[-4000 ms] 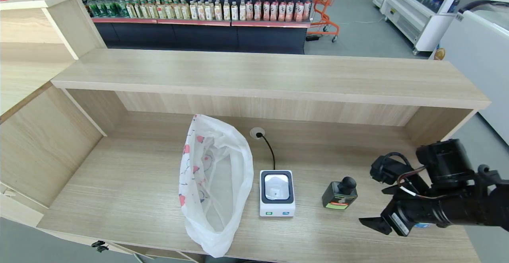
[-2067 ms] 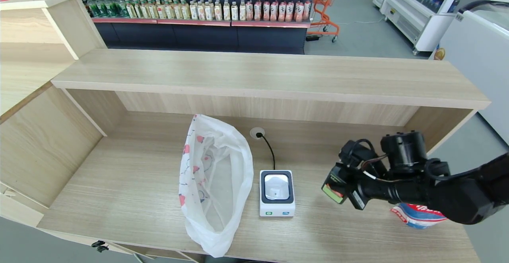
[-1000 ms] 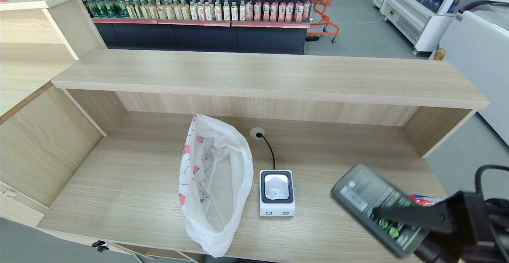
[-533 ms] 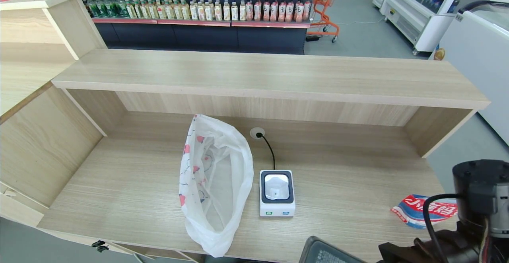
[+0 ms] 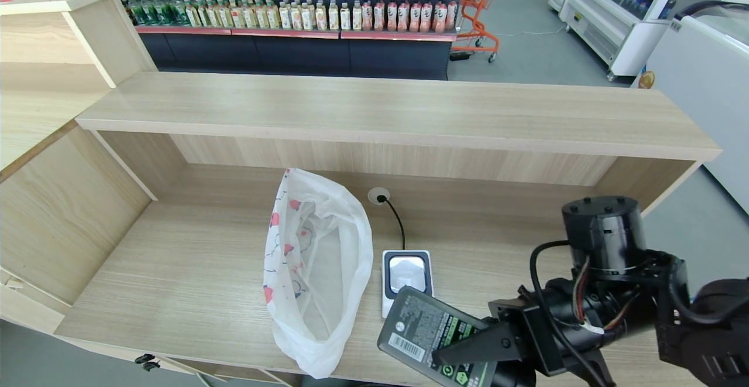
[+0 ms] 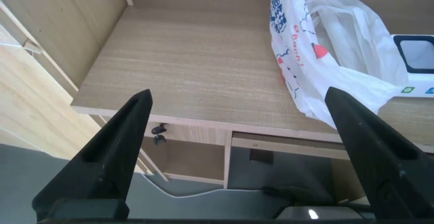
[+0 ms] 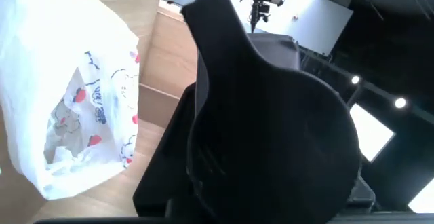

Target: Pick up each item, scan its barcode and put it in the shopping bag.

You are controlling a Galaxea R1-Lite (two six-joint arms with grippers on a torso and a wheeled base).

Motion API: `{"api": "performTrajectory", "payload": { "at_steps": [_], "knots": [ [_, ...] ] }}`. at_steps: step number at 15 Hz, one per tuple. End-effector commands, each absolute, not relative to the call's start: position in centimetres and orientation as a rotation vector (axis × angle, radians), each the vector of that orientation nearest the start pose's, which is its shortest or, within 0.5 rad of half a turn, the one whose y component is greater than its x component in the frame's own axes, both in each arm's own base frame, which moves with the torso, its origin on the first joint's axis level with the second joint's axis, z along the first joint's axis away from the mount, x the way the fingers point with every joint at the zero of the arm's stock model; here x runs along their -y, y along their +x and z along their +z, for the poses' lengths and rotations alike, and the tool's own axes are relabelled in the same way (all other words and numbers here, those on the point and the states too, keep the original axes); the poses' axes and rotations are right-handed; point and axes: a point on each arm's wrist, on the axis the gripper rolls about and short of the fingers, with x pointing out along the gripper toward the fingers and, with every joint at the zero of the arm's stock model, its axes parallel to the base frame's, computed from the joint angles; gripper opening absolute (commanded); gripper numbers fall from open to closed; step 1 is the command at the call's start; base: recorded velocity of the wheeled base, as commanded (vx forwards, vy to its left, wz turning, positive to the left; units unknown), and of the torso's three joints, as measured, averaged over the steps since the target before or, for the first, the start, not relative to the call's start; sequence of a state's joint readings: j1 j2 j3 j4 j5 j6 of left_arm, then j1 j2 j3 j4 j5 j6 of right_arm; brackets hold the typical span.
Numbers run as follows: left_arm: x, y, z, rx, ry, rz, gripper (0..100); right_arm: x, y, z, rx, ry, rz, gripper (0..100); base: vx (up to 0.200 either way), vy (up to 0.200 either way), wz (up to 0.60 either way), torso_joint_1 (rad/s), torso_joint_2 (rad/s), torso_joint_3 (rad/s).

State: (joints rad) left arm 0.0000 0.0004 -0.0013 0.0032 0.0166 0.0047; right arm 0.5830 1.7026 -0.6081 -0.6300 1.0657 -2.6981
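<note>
Fingers (image 5: 480,343) of the right gripper (image 5: 446,360) are clamped on the dark bottle (image 5: 418,322). The scanner (image 5: 408,270) is found just at its twelve o'clock.

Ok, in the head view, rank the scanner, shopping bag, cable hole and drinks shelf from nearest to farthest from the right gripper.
1. scanner, on the counter just past the right gripper and the bottle it holds.
2. shopping bag, left of the scanner.
3. cable hole, farther back behind the scanner.
4. drinks shelf, across the aisle.
</note>
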Motion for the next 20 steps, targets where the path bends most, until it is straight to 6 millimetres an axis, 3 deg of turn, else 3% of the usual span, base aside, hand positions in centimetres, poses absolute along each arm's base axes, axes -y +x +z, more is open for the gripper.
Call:
{"api": "performTrajectory", "payload": {
  "at_steps": [1,6,10,13,20],
  "knots": [
    [0.0,-2.3,7.6,-0.002,0.005,0.017,100,-17.4,23.3,12.2,-2.316,2.29,-1.425,0,0.0,0.0,0.0,0.0,0.0,0.0],
    [0.0,-2.3,7.6,-0.002,0.005,0.017,100,-17.7,24.4,10.6,-2.279,2.297,-1.509,0,0.0,0.0,0.0,0.0,0.0,0.0],
    [0.0,-2.3,7.6,-0.002,0.005,0.017,100,-17.8,26.2,10.8,-2.268,2.345,-1.478,0,0.0,0.0,0.0,0.0,0.0,0.0],
    [0.0,-2.3,7.6,-0.002,0.005,0.017,100,-18.2,26.3,10.0,-2.261,2.326,-1.531,0,0.0,0.0,0.0,0.0,0.0,0.0],
    [0.0,-2.3,7.6,-0.002,0.005,0.017,100,-18.1,26.3,10.1,-2.256,2.333,-1.532,0,0.0,0.0,0.0,0.0,0.0,0.0]
  ]
}}
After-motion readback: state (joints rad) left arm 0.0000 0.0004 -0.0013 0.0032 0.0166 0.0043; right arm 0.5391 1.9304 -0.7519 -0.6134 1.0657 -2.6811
